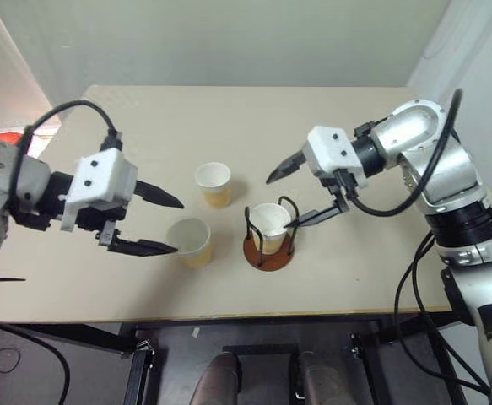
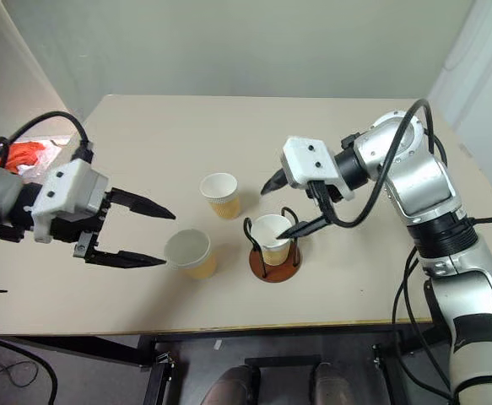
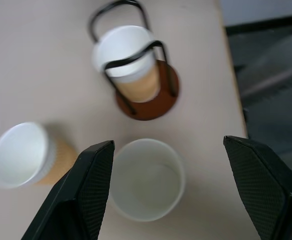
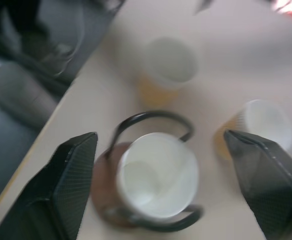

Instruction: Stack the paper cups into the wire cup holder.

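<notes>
Beige bench point(image 1: 355, 278), wire cup holder point(image 1: 269, 239) near its front edge with one paper cup point(image 1: 269, 221) seated inside, my right pincer point(image 1: 305, 196) wide just above it, second cup point(image 1: 189, 241) at holder's 9 o'clock below and beyond the fingertips of my wide left pincer point(image 1: 165, 223), third cup point(image 1: 213, 184) at 10 o'clock

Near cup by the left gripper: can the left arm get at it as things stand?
Probably yes. The left gripper is open, higher than the near cup, which stands upright and apart from the far cup and the wire cup holder.
</notes>
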You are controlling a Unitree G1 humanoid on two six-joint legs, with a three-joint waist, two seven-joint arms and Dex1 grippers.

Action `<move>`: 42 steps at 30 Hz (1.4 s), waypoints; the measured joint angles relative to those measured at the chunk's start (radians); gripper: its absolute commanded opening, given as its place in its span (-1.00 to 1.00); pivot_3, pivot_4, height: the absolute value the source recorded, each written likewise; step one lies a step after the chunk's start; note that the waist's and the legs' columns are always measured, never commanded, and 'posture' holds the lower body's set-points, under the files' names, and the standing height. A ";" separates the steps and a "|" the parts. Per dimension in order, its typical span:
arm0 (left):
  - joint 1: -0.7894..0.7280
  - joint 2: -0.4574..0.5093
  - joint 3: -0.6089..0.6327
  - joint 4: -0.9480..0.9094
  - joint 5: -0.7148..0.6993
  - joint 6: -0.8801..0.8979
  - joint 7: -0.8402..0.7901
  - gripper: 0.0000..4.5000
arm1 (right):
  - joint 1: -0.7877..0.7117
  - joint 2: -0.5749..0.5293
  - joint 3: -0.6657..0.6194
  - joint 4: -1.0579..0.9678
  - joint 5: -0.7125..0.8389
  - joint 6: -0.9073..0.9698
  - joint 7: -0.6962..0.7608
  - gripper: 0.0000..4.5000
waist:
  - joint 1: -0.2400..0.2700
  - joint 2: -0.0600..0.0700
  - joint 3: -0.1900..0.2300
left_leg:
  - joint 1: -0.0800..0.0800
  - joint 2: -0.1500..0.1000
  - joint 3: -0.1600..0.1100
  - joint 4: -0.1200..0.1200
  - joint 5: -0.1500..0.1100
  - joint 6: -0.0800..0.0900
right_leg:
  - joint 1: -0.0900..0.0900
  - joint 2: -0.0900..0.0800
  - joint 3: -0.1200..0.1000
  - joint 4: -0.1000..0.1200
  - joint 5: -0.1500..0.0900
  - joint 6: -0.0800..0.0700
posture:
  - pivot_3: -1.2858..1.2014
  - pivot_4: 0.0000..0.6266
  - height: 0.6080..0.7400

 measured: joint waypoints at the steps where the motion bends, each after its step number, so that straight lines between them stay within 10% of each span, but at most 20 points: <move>1: -0.010 -0.003 -0.037 0.008 0.026 -0.019 -0.012 0.70 | -0.001 0.024 -0.039 0.001 0.038 0.042 -0.033 0.81 | 0.000 0.000 0.000 | 0.000 0.000 0.000 0.000 0.000 0.000 | 0.000 0.000 0.000 0.000 0.000 0.000 | 0.03 -0.52 1.00; 16: -0.168 -0.216 -0.385 0.217 0.366 -0.210 -0.050 0.70 | 0.153 -0.033 -0.146 -0.196 0.190 0.298 -0.223 0.81 | 0.005 -0.001 0.000 | -0.002 -0.001 0.000 0.001 -0.001 0.001 | 0.001 -0.001 -0.001 -0.001 0.001 0.002 | 0.03 -0.52 1.00; 28: -0.204 -0.223 -0.437 0.290 0.396 -0.323 -0.055 -0.89 | 0.200 -0.084 -0.172 -0.242 0.219 0.332 -0.304 0.82 | 0.005 -0.001 0.000 | -0.002 -0.001 0.000 0.005 0.000 0.002 | 0.002 -0.001 -0.001 -0.001 0.004 0.007 | 0.03 -0.52 1.00; 31: -0.230 -0.222 -0.461 0.304 0.393 -0.347 -0.055 -0.97 | 0.228 -0.114 -0.186 -0.266 0.241 0.343 -0.305 0.82 | 0.009 -0.001 0.000 | -0.003 -0.001 -0.001 0.007 0.000 0.003 | 0.003 -0.001 -0.001 -0.002 0.004 0.007 | 0.03 -0.52 1.00; 42: -0.738 -0.231 -0.432 0.355 -0.119 -0.255 -0.060 -0.97 | 0.714 -0.333 -0.700 -0.543 0.600 0.528 -0.288 0.82 | 0.028 -0.004 0.000 | -0.014 -0.005 0.001 0.016 -0.005 0.008 | 0.004 -0.004 0.000 -0.012 0.004 0.019 | 0.03 -0.52 1.00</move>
